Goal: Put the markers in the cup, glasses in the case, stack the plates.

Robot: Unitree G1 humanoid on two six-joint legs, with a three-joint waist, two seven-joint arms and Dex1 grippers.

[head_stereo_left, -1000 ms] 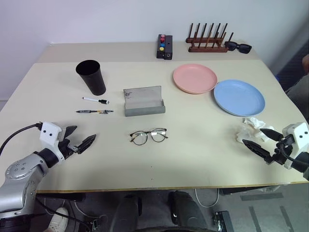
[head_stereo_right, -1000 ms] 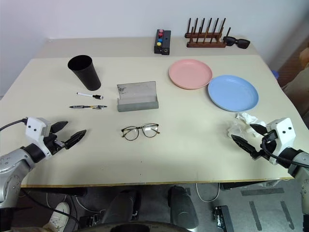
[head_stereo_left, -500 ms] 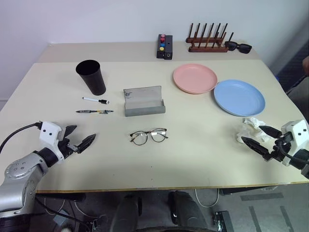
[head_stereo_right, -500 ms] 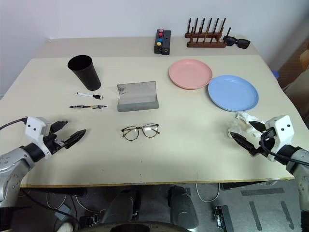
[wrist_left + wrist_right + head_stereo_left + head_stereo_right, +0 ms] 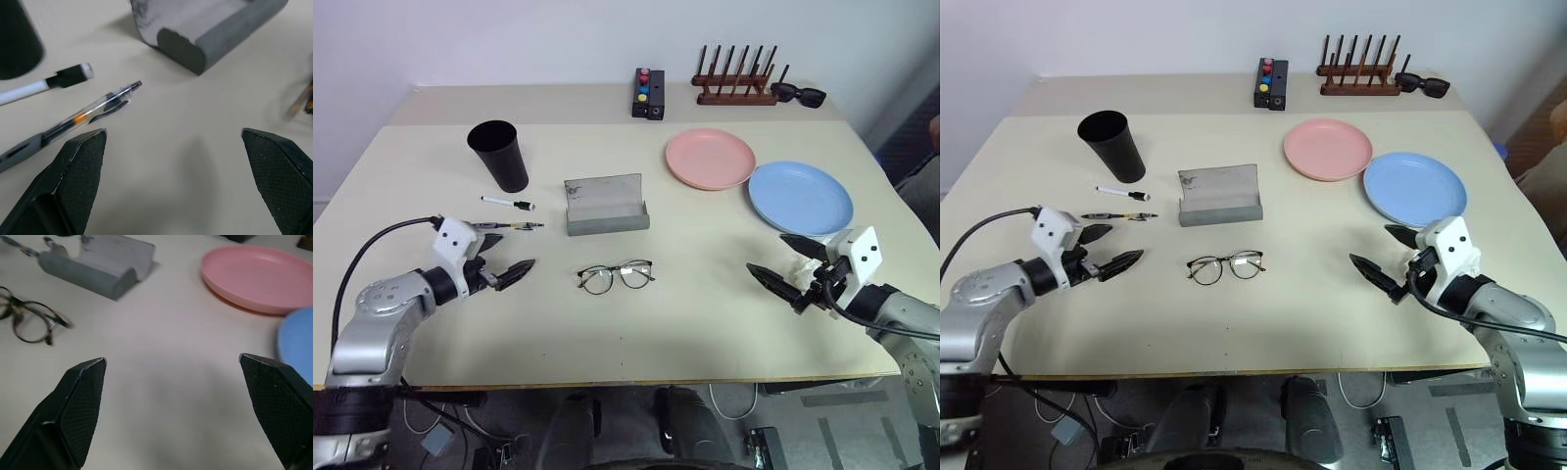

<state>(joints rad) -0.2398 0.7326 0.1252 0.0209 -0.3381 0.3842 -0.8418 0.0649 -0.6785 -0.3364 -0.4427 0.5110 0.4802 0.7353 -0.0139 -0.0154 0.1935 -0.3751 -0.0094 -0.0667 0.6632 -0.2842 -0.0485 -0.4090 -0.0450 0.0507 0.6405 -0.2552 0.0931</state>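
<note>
Markers (image 5: 509, 215) lay on the table beside the cup (image 5: 498, 155), glasses (image 5: 616, 276) before the open case (image 5: 605, 206), pink plate (image 5: 710, 158) and blue plate (image 5: 800, 197) unstacked: you had nothing done. Left wrist view: left gripper (image 5: 173, 147) gaped wide, empty, near the markers. Right wrist view: right gripper (image 5: 178, 377) spread wide, empty.

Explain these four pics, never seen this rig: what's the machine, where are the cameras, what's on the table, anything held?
A humanoid robot with two arms, each ending in a two-finger gripper. Two pictures come from its head, looking down; two from its wrists, looking along the black fingers. The left gripper and right gripper are both open and hold nothing. On the table: a black cup, two markers beside it, an open grey case, glasses, a pink plate and a blue plate side by side, not stacked. Behind them: a wooden rack, sunglasses and a button box.
</note>
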